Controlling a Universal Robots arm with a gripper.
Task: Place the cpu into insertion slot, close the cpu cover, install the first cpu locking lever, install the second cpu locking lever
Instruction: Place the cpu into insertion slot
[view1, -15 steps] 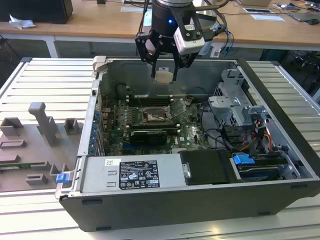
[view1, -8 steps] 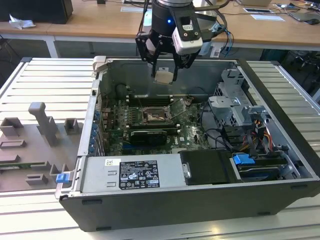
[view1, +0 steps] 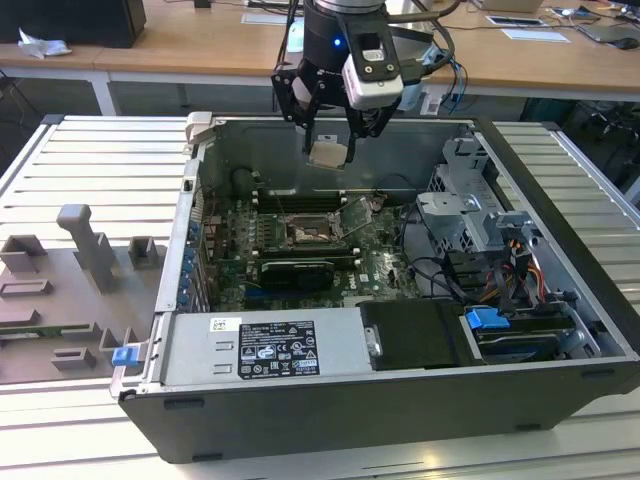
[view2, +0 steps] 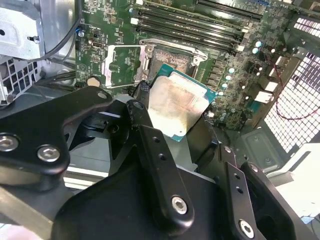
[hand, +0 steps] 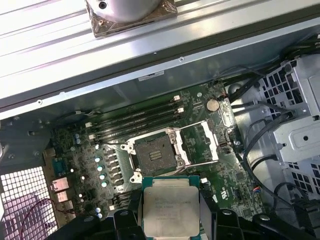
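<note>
The cpu (view1: 327, 153), a flat square chip with a pale metal top, hangs in my gripper (view1: 329, 140), which is shut on it above the back of the open computer case. In both wrist views the cpu (view2: 175, 105) (hand: 170, 210) sits between the black fingers (view2: 145, 131), a clear gap above the board. The insertion slot (view1: 312, 233) (hand: 155, 155) (view2: 172, 62) lies bare, dark in the middle with a silvery rim. The cpu cover (hand: 198, 145) (view2: 121, 65) (view1: 356, 214) is swung open beside the slot.
Long black memory slots (hand: 135, 120) run behind the socket, and a long black card (view1: 296, 271) lies in front of it. A power supply (view1: 265, 345) fills the case front, and a drive cage (view1: 470, 215) with cables stands at the exterior view's right. Grey fixtures (view1: 85, 250) stand outside on the exterior view's left.
</note>
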